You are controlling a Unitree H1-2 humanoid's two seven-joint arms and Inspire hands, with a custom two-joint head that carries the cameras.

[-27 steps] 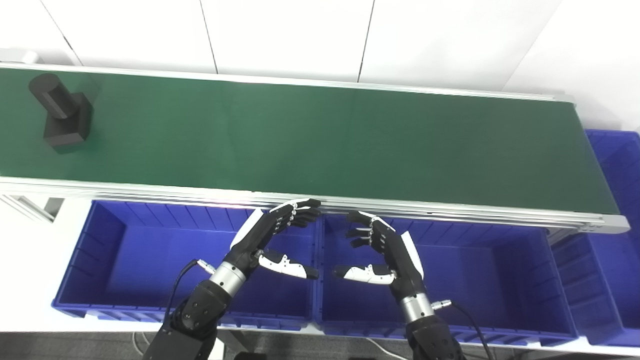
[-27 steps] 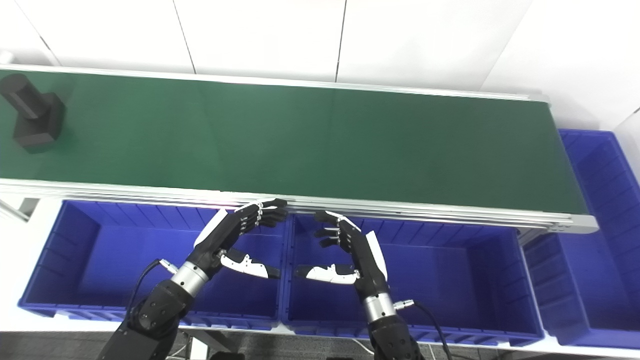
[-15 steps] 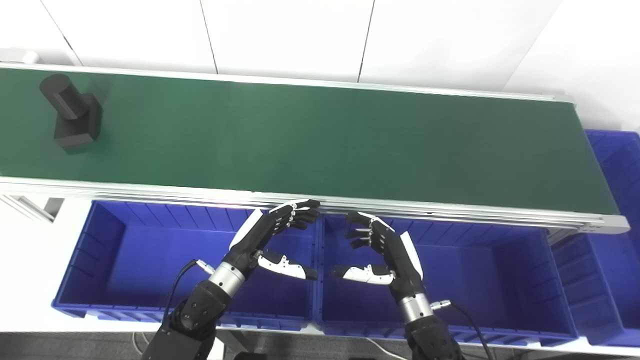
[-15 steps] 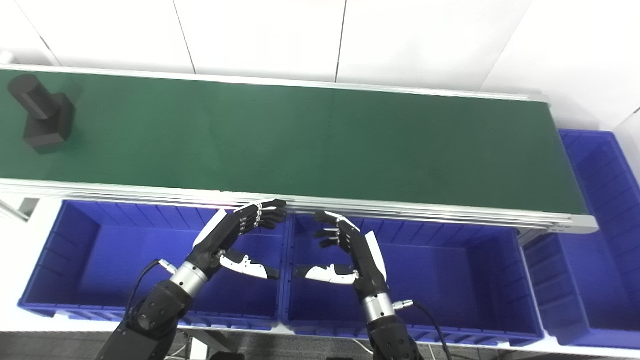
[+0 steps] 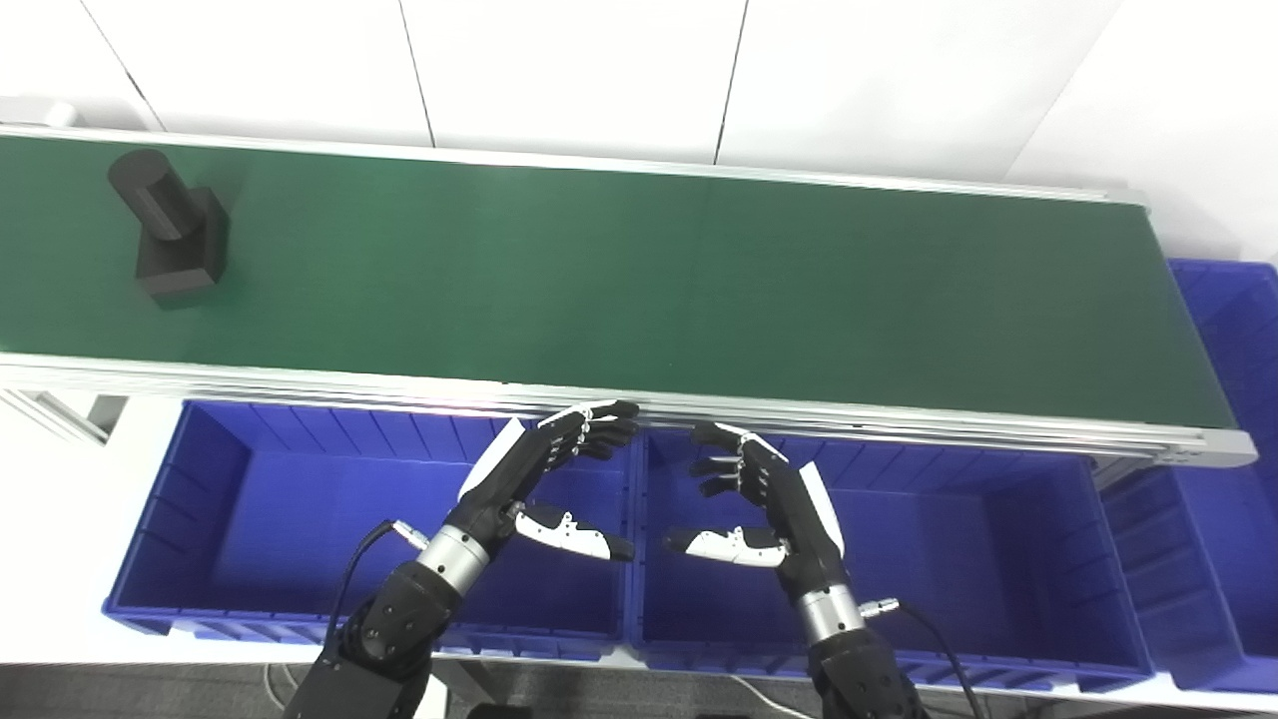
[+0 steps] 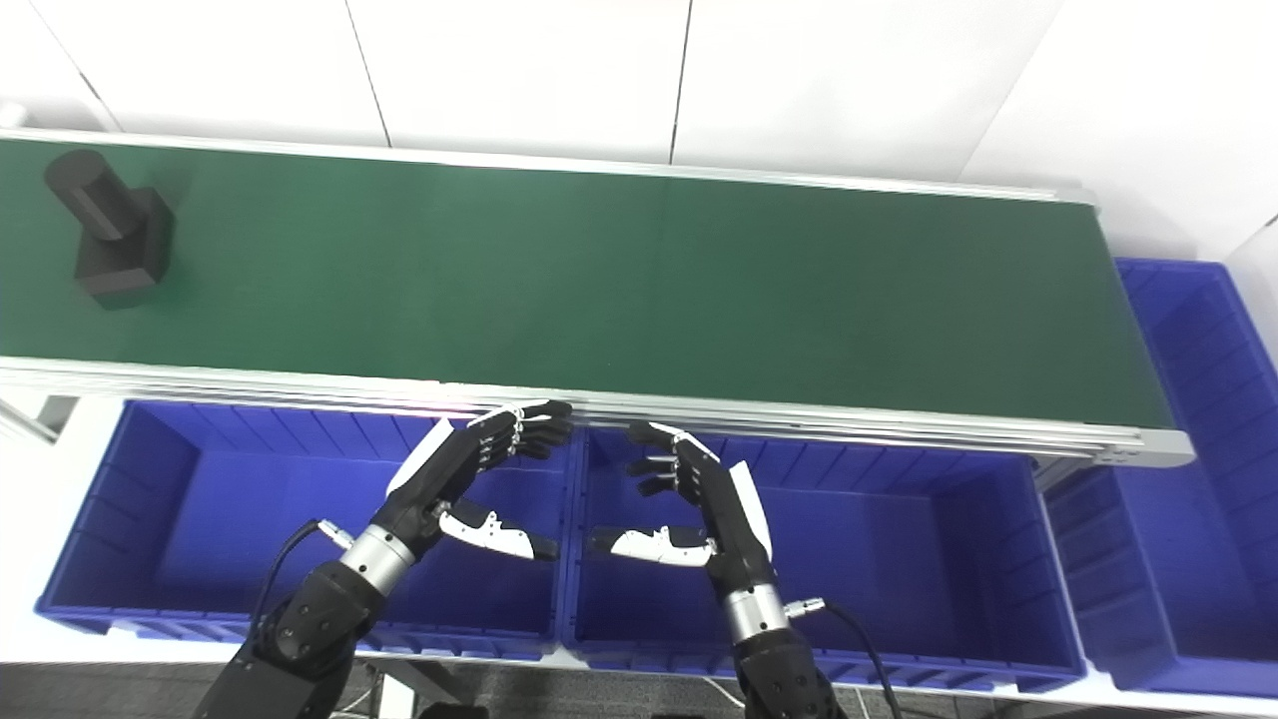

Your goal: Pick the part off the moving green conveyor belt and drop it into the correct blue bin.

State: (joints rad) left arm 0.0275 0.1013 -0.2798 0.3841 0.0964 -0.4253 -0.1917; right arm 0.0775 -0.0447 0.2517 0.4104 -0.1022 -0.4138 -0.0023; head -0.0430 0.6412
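Left eye view, part: black part (image 5: 175,232), a cylinder on a square block, stands at the far left of the green conveyor belt (image 5: 639,280), well apart from both hands.
Belt: nothing else on it that I can see.
Bins: left blue bin (image 5: 250,589) and middle blue bin (image 5: 1048,559) sit on the near side below the belt edge; a third blue bin (image 5: 1233,300) is at the right end. All look empty as far as I can see.
Left hand: left hand (image 5: 534,474) hovers over the divider between the two near bins, fingers apart, thumb out, holding nothing.
Right hand: right hand (image 5: 764,499) mirrors it beside the left, fingers spread, holding nothing.
Progress: I judge nothing done yet; reach, grasp, carry and drop all remain. Which bin is correct I cannot tell.
Change from earlier frames: part has ridden rightward along the belt; both hands have stayed put, waiting.
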